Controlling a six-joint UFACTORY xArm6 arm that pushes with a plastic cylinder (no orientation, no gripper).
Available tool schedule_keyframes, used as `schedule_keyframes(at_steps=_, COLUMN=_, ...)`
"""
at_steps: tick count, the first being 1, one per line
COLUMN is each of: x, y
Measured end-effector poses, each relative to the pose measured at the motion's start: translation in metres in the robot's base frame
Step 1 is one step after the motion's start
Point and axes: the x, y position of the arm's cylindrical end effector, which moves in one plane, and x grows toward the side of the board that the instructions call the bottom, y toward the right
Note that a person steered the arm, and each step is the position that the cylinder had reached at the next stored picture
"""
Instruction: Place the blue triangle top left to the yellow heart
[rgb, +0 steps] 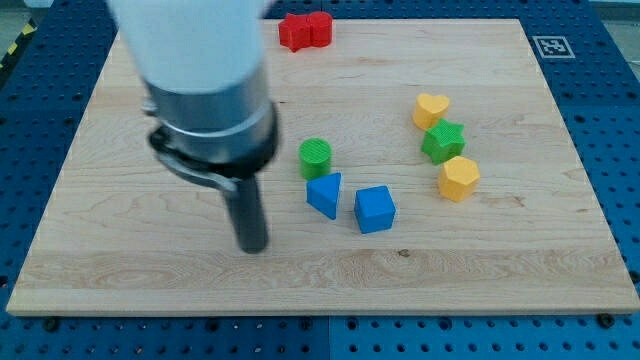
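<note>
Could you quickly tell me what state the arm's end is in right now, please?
My tip: no gripper, holding nothing; left of the blue triangle, apart.

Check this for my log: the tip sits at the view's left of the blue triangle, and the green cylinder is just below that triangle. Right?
One slip. In the camera view the green cylinder sits just above the blue triangle, toward the view's top, not below it. The rest holds: my tip is at the view's left of the triangle.
</note>
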Motion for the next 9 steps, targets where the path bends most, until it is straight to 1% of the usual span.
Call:
schedule_keyframes(at_steps=1, x=-0.004, y=0.036)
schedule_keyframes(at_steps=3, x=-0.034, y=0.044)
schedule_keyframes(at_steps=5, x=-0.053, y=0.060)
schedule_keyframes(at_steps=7, x=-0.096, y=0.075)
schedule_keyframes(at_steps=9, x=-0.152, y=0.088)
